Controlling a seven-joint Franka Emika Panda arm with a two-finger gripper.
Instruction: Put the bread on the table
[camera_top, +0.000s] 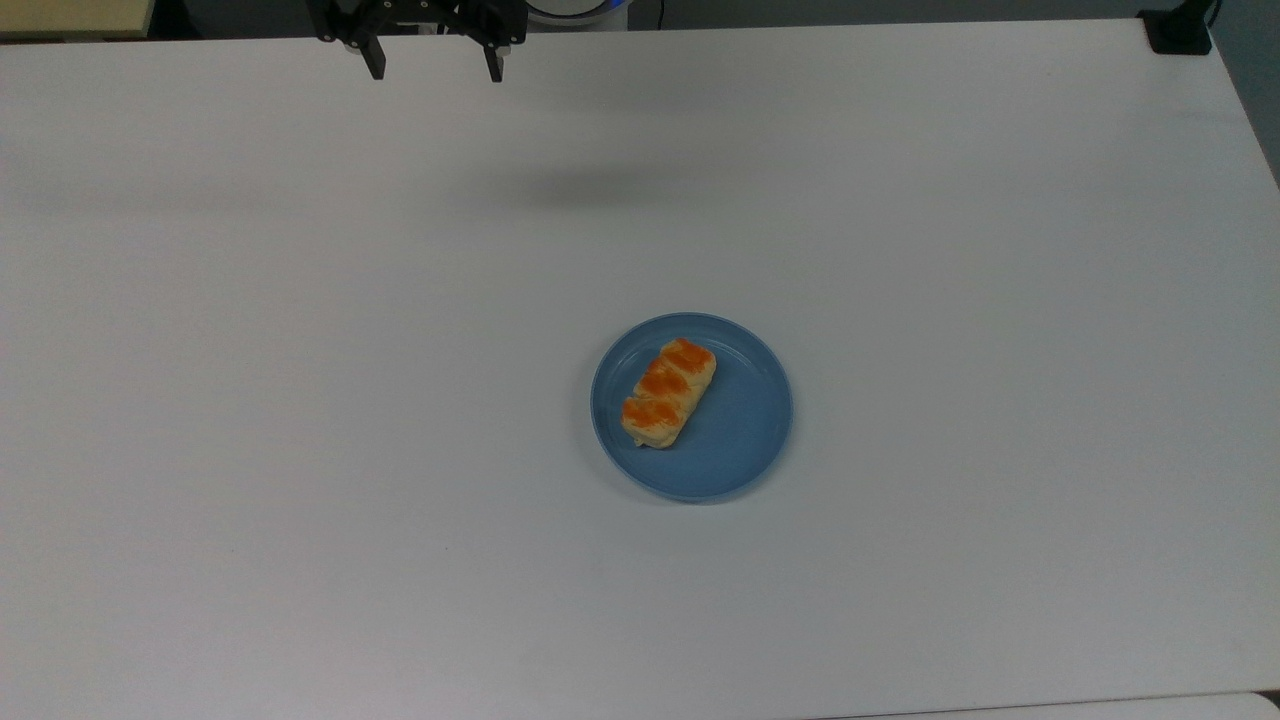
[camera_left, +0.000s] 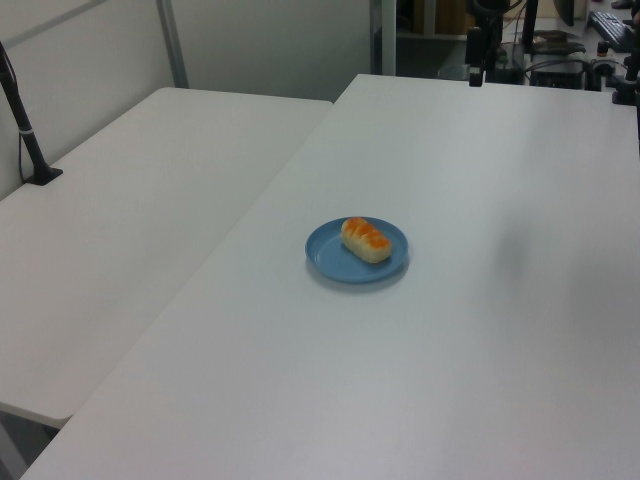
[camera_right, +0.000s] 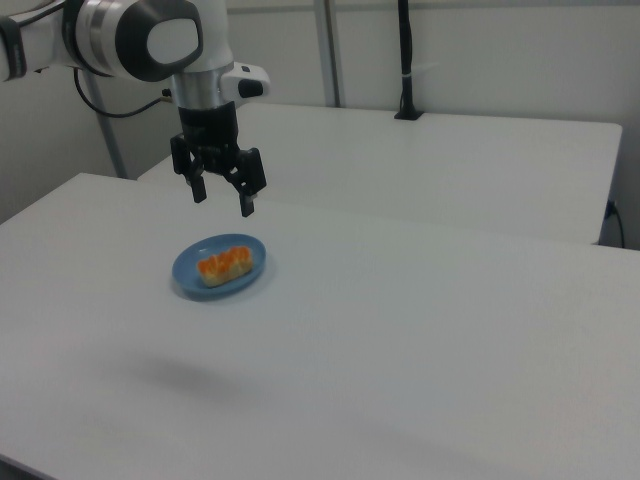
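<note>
The bread, a pale-yellow bun with orange patches, lies on a round blue plate near the middle of the white table. My gripper hangs high above the table, open and holding nothing. In the top view it is at the top edge, far up and to the left of the plate. The arm enters from the right view's upper left.
A second white table stands alongside, carrying a black pole on a clamp. A black clamp sits at the top view's upper-right table corner. Bare tabletop surrounds the plate.
</note>
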